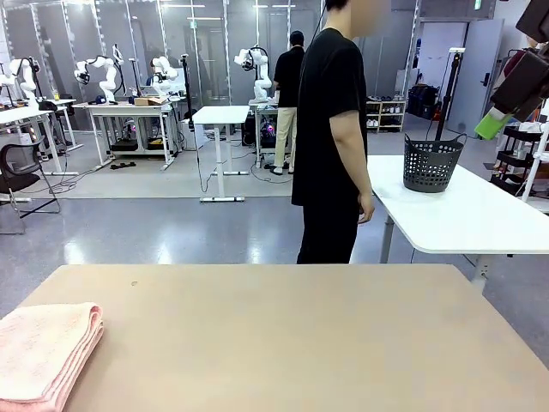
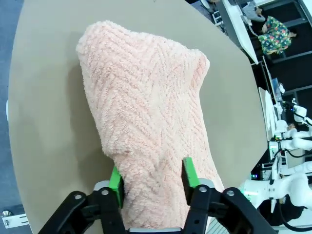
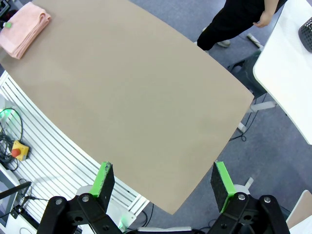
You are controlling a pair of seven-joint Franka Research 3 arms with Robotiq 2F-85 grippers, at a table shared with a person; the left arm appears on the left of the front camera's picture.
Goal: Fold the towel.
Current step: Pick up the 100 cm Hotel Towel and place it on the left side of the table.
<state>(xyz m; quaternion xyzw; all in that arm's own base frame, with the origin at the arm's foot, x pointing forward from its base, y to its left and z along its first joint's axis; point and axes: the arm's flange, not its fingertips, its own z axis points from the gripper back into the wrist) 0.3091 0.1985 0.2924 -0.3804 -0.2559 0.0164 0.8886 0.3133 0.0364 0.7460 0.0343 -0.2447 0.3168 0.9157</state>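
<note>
Green-padded jaws of the left gripper (image 2: 152, 181) stand spread on either side of the towel (image 2: 146, 122), folded at the lower left of the front view on the tan desk (image 1: 283, 335). The right gripper (image 3: 163, 183) hangs spread wide above the desk's bare edge.

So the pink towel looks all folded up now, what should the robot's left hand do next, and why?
Probably lift the left gripper straight up and away. The towel already lies folded in layers at the table's left edge, and the green pads stand on either side of it. Pulling sideways might drag the fold open. The right gripper hangs open, high over bare table.
</note>
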